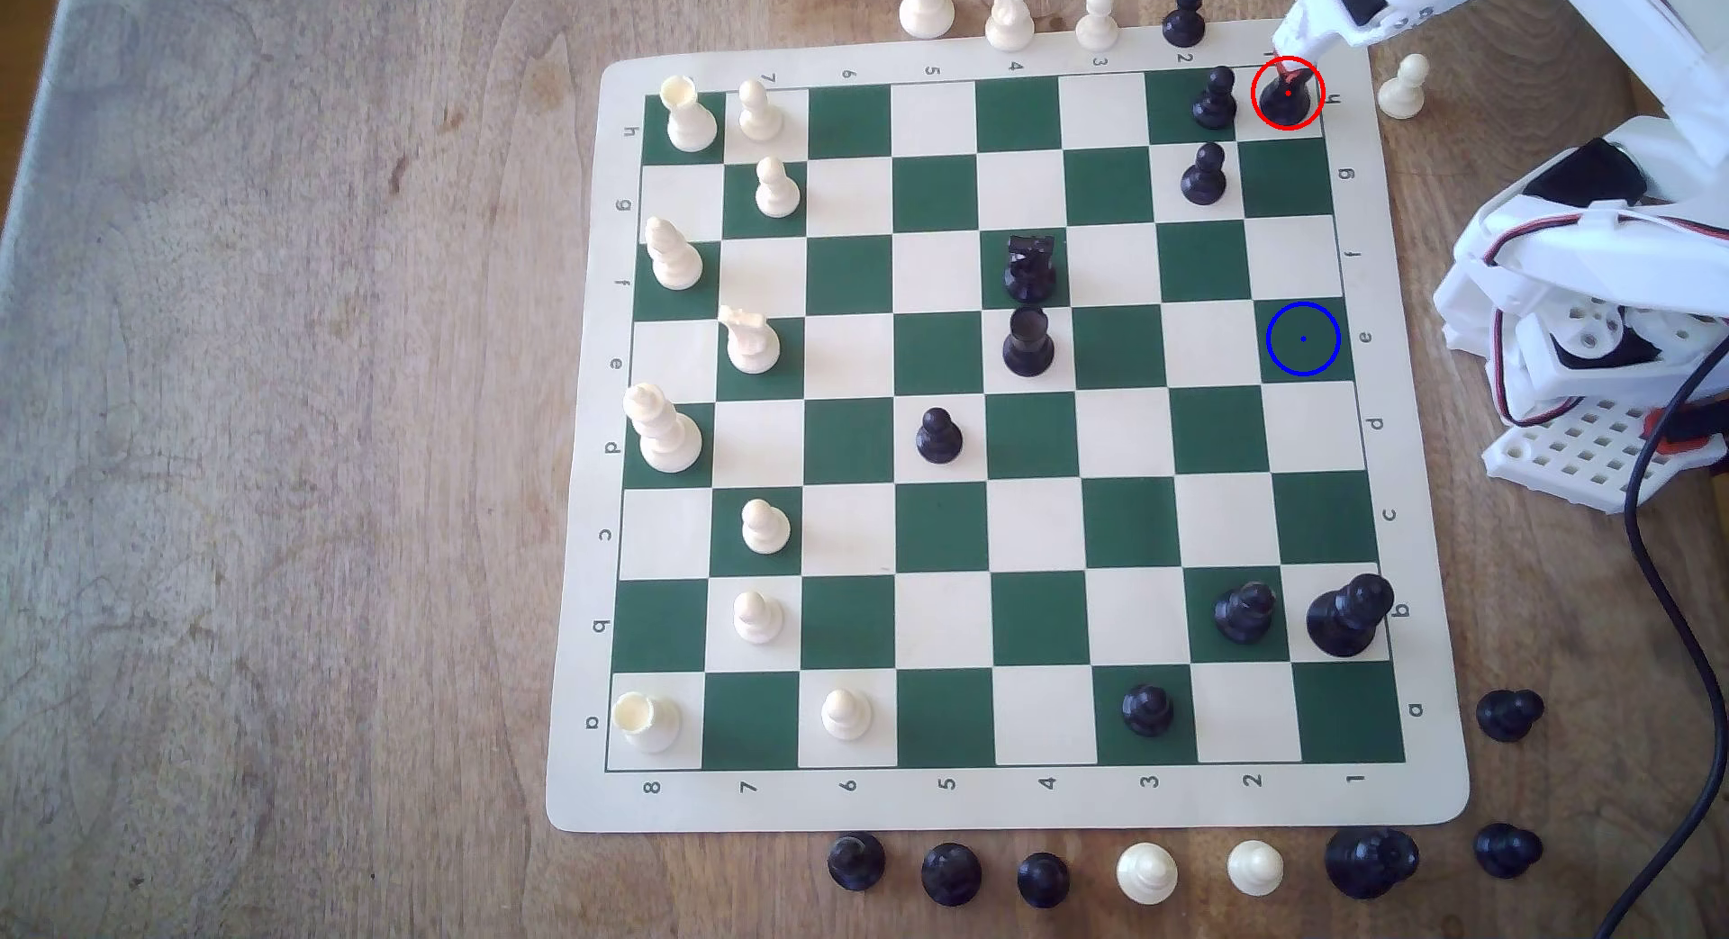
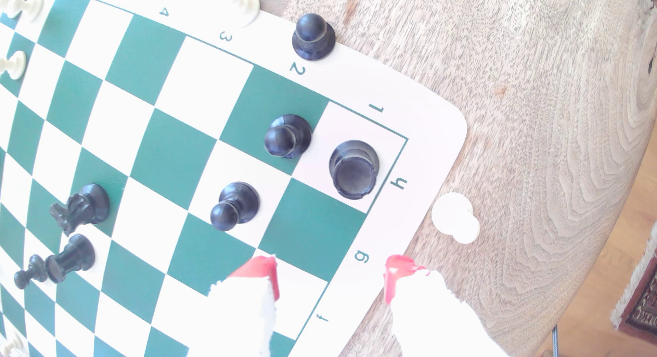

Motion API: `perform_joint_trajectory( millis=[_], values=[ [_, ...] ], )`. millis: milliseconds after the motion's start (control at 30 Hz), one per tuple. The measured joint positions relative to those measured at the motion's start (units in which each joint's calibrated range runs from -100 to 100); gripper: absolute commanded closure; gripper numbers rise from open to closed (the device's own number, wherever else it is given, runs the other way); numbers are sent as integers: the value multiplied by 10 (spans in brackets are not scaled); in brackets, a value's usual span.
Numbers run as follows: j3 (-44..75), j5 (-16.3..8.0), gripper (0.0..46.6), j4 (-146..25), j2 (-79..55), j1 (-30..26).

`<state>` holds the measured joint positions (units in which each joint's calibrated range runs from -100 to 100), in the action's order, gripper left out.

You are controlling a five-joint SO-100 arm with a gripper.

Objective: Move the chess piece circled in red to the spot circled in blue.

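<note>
1. Although the gripper stood spread wide and empty, the chess piece lay just ahead of its red-tipped fingers, upright on the cream corner square, axis vertical, in line with the gap between them.
2. Nearest neighbour: black pawn, just beside the piece, on the side of one finger.
3. The spot, a blue-ringed green square, lay back toward the arm's base, well apart from the piece.
4. Exterior view: gripper tip just over the piece; finger spacing judged from the wrist view.

board border numbers 1–8, letters a–h
</note>
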<state>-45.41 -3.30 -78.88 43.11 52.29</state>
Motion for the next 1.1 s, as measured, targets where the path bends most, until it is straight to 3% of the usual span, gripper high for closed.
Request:
perform_joint_trajectory(
  millis=[267, 1100],
  values=[
    [0, 15, 317, 37, -59, 24],
    [-51, 14, 322, 131, -166, 10]
  ],
)
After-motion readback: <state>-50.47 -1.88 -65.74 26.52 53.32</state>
